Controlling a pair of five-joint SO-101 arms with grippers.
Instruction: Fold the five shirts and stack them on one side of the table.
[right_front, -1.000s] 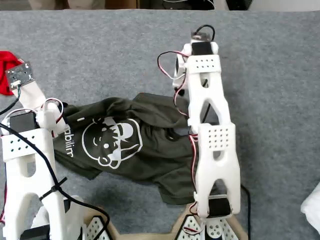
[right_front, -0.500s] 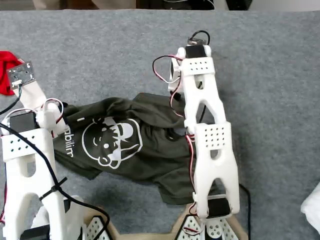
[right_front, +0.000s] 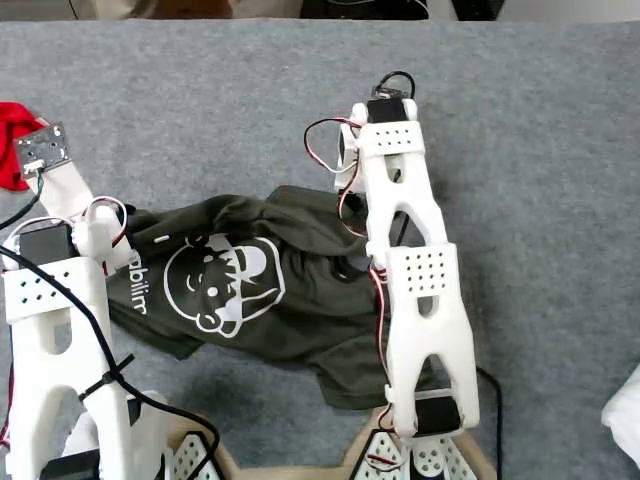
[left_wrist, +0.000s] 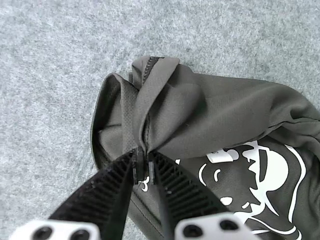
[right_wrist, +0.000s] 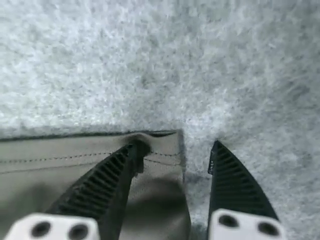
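Grey felt table (right_front: 560, 150), olive shirt (right_front: 310, 300) crumpled

Matt cloth shirt (right_front: 310, 300), fuzzy felt table (right_front: 550, 150)

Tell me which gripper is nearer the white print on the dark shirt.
Left. The left gripper pinches a fold of the shirt right beside the white print; the right gripper sits open at a plain hem corner, away from it.

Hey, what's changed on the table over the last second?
The right arm came down a little at the far edge of the shirt. The shirt lies as before, and the left gripper stayed shut on a fold of it.
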